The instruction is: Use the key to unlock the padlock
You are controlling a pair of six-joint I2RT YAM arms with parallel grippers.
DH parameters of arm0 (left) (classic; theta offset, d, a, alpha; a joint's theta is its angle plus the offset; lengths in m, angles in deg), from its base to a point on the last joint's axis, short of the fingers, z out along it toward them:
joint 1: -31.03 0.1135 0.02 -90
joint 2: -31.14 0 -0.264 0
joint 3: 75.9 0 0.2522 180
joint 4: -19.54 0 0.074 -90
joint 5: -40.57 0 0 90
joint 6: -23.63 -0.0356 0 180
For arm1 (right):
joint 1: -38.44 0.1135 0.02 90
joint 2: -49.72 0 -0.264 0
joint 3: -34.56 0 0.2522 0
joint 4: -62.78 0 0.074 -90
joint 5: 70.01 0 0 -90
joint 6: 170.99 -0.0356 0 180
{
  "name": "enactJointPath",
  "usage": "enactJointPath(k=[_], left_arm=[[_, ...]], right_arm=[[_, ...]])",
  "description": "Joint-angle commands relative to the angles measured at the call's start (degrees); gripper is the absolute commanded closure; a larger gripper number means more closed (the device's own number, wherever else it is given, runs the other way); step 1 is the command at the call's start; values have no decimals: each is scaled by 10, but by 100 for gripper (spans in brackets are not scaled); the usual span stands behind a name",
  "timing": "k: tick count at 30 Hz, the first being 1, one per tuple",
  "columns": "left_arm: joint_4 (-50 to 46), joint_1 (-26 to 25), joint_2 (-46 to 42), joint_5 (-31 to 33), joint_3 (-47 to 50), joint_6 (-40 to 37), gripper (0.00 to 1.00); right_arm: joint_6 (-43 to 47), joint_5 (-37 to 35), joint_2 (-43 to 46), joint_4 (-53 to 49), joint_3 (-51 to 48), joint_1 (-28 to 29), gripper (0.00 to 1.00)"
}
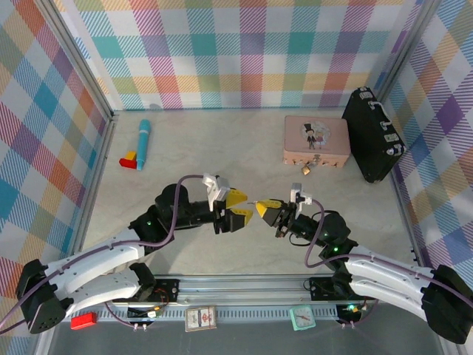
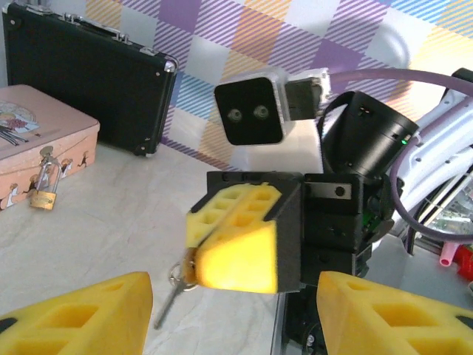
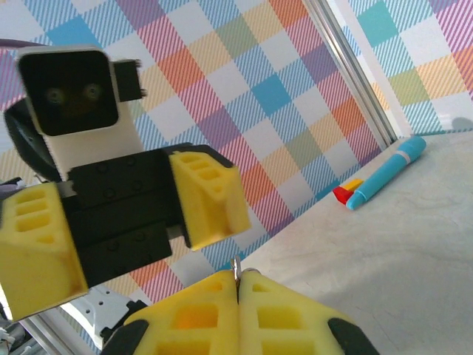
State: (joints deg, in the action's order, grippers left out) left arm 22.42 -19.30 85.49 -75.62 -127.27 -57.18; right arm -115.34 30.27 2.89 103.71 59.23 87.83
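Pale tabletop [image 1: 222,148] within plaid walls [image 1: 244,52] carried the brass padlock [image 1: 305,169], hanging at the front of the pink tin [image 1: 316,137] at the far right (shackle upright against the tin's face). Well apart from it, mid-table, the key [image 2: 171,294] dangled from the right gripper [image 2: 196,250], whose yellow fingers were pressed together on it. Facing it, the left gripper [image 1: 242,207] had its jaws spread, holding nothing. A black case [image 1: 373,133] stood beside the tin, and a blue marker [image 1: 143,143] lay far left.
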Motion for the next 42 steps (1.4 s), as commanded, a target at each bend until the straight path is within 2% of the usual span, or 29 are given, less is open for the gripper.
enactJointPath(k=[1,6,12,16,25,30,36,38,42], left_arm=[[59,12,12,-29,-2,33,40],[76,32,16,-42,13,56,40],[116,39,26,-103,18,76,53],[114,39,38,-117,13,76,60],[107,39,38,-105,20,73,60],[94,40,24,-75,31,68,51],[91,44,31,-79,28,68,50],[94,44,35,-84,27,70,51],[107,44,49,-111,18,78,62]], right_arm=[[-16,1,-1,60,-9,-3,100],[-22,-3,11,60,-14,-3,100],[-26,-7,6,66,-13,-3,100],[-32,-6,-8,85,-11,-3,100],[-31,10,-9,80,-4,-3,100],[-29,9,1,68,-4,-3,100],[-32,9,0,67,-1,-3,100],[-32,11,-2,62,4,-3,100],[-32,9,-8,65,5,-3,100]])
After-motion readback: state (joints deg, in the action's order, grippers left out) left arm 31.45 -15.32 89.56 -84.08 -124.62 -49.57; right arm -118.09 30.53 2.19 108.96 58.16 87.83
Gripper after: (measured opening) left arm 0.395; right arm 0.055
